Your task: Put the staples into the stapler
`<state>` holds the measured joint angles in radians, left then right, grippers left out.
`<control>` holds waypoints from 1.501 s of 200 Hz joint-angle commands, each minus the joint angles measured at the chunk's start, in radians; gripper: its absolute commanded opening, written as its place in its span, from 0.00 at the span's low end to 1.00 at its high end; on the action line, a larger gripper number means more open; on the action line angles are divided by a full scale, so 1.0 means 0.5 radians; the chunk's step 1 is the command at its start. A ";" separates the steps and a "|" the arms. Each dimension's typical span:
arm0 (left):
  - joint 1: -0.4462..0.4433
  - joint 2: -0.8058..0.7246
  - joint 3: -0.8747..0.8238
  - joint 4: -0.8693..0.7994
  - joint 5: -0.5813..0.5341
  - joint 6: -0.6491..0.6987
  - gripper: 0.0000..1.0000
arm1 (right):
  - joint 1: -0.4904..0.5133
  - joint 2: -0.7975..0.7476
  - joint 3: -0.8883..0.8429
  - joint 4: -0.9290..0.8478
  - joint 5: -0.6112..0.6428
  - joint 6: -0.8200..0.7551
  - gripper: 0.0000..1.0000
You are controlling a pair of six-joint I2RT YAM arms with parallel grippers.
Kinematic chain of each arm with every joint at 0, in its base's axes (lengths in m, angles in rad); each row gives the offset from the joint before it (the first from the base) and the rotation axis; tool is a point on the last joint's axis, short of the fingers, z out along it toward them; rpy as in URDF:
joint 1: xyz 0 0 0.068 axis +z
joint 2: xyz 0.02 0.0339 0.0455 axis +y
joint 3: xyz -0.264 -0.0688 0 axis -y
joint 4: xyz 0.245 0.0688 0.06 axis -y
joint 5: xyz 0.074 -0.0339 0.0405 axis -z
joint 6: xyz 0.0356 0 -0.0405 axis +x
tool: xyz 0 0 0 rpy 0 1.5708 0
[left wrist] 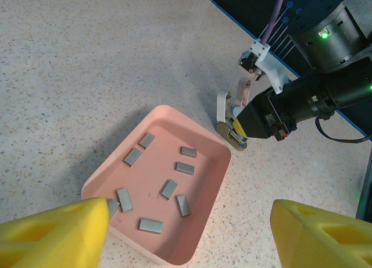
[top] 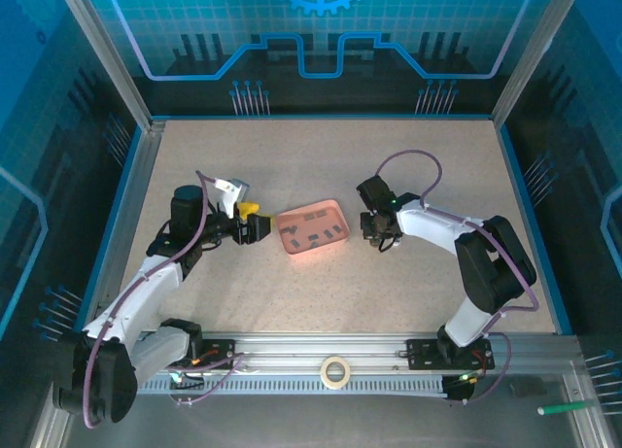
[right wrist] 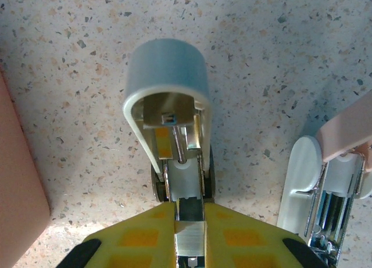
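Several flat grey staples [left wrist: 185, 168] lie scattered in the pink tray [left wrist: 216, 175]; I see my left gripper [left wrist: 189, 227] spread wide, empty, right gripper [right wrist: 190, 218] clamped on a strip of staples at the open stapler [right wrist: 167, 64].

A speckled beige desk [top: 321, 156] fills the middle of the frame, bordered by a thin blue rim [top: 321, 119]. Aluminium posts [top: 107, 54] rise at upper left and upper right, holding translucent blue wall panels [top: 321, 40] printed with a grid and circuit lines. A slotted metal rail [top: 292, 349] crosses the bottom. The light is even.
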<state>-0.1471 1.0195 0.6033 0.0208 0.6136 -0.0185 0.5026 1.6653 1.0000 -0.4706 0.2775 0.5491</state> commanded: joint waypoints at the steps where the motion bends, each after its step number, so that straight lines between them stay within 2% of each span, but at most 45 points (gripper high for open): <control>1: -0.008 -0.020 -0.016 -0.009 -0.012 0.053 0.75 | -0.015 0.013 -0.027 -0.010 0.027 0.019 0.17; 136: -0.007 -0.023 -0.012 -0.007 -0.009 0.044 0.75 | 0.023 -0.042 -0.079 -0.027 0.084 0.028 0.17; 161: -0.005 -0.023 -0.013 -0.006 -0.011 0.043 0.75 | 0.026 -0.064 -0.073 -0.016 0.062 0.022 0.20; 196: -0.008 -0.023 -0.013 -0.003 -0.012 0.041 0.75 | 0.044 -0.186 -0.013 -0.077 0.073 0.002 0.33; 231: -0.007 -0.019 -0.010 -0.004 -0.037 0.022 0.75 | 0.068 -0.369 0.055 -0.164 0.084 -0.053 0.35; 268: -0.009 0.014 0.014 -0.029 -0.074 -0.015 0.75 | 0.082 -0.498 0.102 -0.179 -0.138 -0.128 0.37; 286: -0.007 0.049 0.044 -0.062 -0.132 -0.068 0.75 | 0.105 -0.463 0.165 -0.196 -0.291 -0.164 0.39; 300: -0.007 0.089 0.082 -0.120 -0.175 -0.095 0.75 | 0.172 -0.392 0.251 -0.222 -0.321 -0.224 0.40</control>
<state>-0.1471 1.0328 0.6056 0.0120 0.5716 -0.0311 0.5392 1.4326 1.0565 -0.5404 0.2050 0.4908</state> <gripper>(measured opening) 0.749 0.391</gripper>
